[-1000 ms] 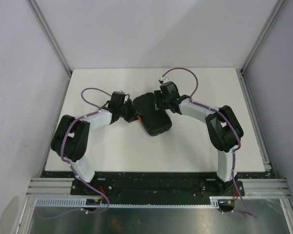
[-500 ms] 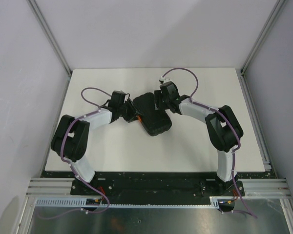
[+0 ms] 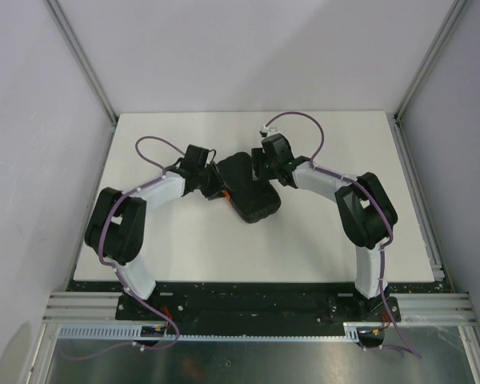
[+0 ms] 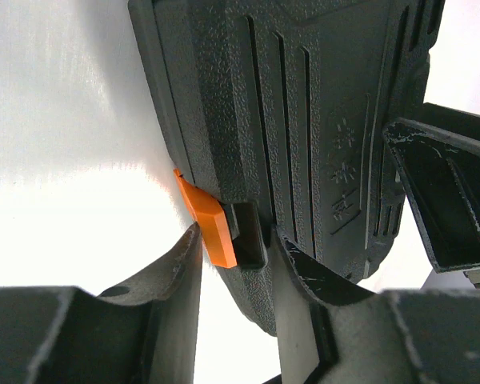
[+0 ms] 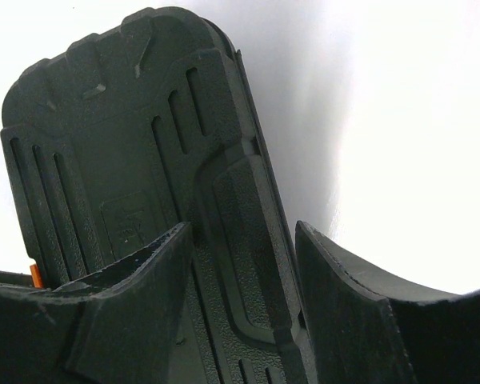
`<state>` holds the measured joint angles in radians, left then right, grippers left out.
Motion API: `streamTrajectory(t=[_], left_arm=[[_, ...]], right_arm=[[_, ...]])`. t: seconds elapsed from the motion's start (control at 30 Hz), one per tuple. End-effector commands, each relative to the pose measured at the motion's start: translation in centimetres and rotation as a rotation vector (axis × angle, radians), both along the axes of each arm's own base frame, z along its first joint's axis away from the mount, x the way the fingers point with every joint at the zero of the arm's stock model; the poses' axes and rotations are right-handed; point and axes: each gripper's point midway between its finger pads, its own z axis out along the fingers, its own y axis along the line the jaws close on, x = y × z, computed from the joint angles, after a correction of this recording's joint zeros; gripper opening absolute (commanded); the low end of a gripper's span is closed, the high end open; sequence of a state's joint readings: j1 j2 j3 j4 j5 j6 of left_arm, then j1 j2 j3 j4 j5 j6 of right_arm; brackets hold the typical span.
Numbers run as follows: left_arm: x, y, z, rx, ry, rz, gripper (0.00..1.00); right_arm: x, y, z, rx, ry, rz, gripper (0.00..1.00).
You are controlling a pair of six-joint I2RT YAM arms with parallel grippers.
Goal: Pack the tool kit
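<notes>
Two hands meet at the closed black tool case (image 3: 252, 196), which lies slantwise near the middle of the white counter (image 3: 320, 240). The left hand (image 4: 234, 240) is at the case's left long side. Its fingers (image 4: 176, 288) stand on either side of the orange latch (image 4: 210, 220) and the black clasp next to it, close against both; whether they pinch it I cannot tell. The right hand (image 5: 244, 236) is at the case's far right side with its jaws spread apart. One finger is over the ribbed lid, the other just past the case's edge, and a raised band of the lid lies between them.
</notes>
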<state>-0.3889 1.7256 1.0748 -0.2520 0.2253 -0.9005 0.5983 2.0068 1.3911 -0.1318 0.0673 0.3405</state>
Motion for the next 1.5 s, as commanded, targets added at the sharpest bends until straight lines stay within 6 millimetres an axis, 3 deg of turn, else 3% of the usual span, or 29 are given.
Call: streamTrajectory(t=[0.0, 0.07, 0.13, 0.17, 0.27, 0.37, 0.67, 0.87, 1.13, 1.2, 1.27, 1.37, 1.47], left_arm=[[0.8, -5.8, 5.4, -0.162, -0.146, -0.170, 0.04], [0.6, -5.6, 4.6, -0.152, -0.131, -0.166, 0.16], [0.4, -5.6, 4.1, -0.151, -0.116, -0.166, 0.23], [0.4, -5.6, 3.9, -0.152, -0.110, -0.166, 0.22], [0.6, -5.9, 4.0, -0.162, -0.104, -0.162, 0.06], [1.0, -6.2, 4.7, -0.172, -0.111, -0.161, 0.01], [0.7, -5.6, 3.6, -0.055, -0.057, -0.180, 0.00], [1.0, -5.3, 3.4, -0.024, -0.045, -0.171, 0.00], [1.4, -5.6, 3.2, -0.020, -0.040, -0.194, 0.01], [1.1, -5.6, 3.4, -0.038, -0.081, -0.198, 0.30], [0.9, -5.3, 3.6, -0.055, -0.138, -0.189, 0.51], [0.5, -4.8, 3.4, -0.069, -0.195, -0.176, 0.65], [0.1, -4.6, 3.0, -0.099, -0.236, -0.162, 0.72]], right_arm=[[-12.7, -1.9, -12.6, -0.215, 0.478, 0.160, 0.60], [-12.7, -1.9, -12.7, -0.214, 0.480, 0.159, 0.60], [-12.7, -2.1, -12.8, -0.216, 0.486, 0.155, 0.60], [-12.8, -2.1, -12.8, -0.217, 0.489, 0.155, 0.60], [-12.8, -2.1, -12.9, -0.217, 0.492, 0.155, 0.60], [-12.7, -2.1, -12.8, -0.217, 0.488, 0.154, 0.60], [-12.7, -2.1, -12.9, -0.247, 0.464, 0.162, 0.60], [-13.7, -1.5, -13.5, -0.280, 0.461, 0.191, 0.60], [-13.6, -1.2, -13.4, -0.271, 0.454, 0.188, 0.59], [-13.2, -1.4, -13.3, -0.256, 0.456, 0.174, 0.59], [-12.9, -1.5, -13.2, -0.245, 0.459, 0.165, 0.59], [-12.8, -1.6, -13.1, -0.230, 0.466, 0.161, 0.59], [-12.8, -1.6, -13.1, -0.225, 0.470, 0.162, 0.59]])
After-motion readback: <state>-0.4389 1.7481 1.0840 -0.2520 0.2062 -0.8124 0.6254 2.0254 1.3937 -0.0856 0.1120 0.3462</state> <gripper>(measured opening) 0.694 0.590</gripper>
